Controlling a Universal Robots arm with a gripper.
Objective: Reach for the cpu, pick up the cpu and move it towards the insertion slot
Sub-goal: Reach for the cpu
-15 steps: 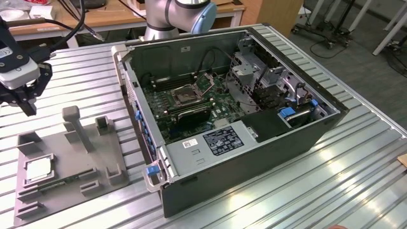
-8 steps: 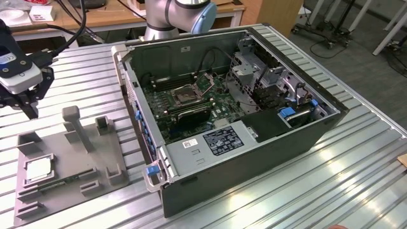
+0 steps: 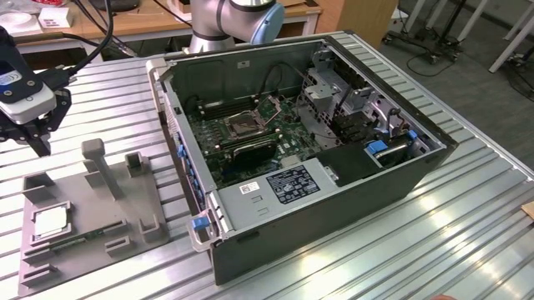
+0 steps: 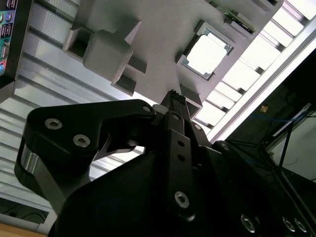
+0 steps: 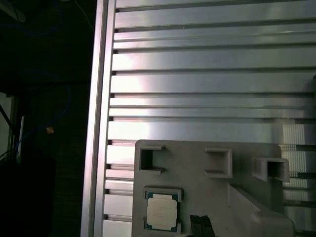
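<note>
The cpu [image 3: 50,222], a thin square chip with a pale silver face, lies flat in a square recess of the grey plastic fixture [image 3: 92,200] at the exterior view's left. My gripper [image 3: 39,147] hangs in the air above the far end of that fixture, well above the cpu, its black fingers closed to a point with nothing between them. Both wrist views show the cpu [image 4: 207,53] [image 5: 162,215] a short way beyond the fingertips [image 4: 173,100] [image 5: 200,226]. The insertion slot [image 3: 247,125], a metal-framed square socket, sits on the green board inside the open computer case.
The open black computer case [image 3: 334,206] takes up the middle of the ribbed metal table [image 3: 451,237]. The fixture carries upright grey posts [image 3: 96,164] and a green memory stick [image 3: 80,239]. The table edge [image 5: 98,118] runs close beside the fixture.
</note>
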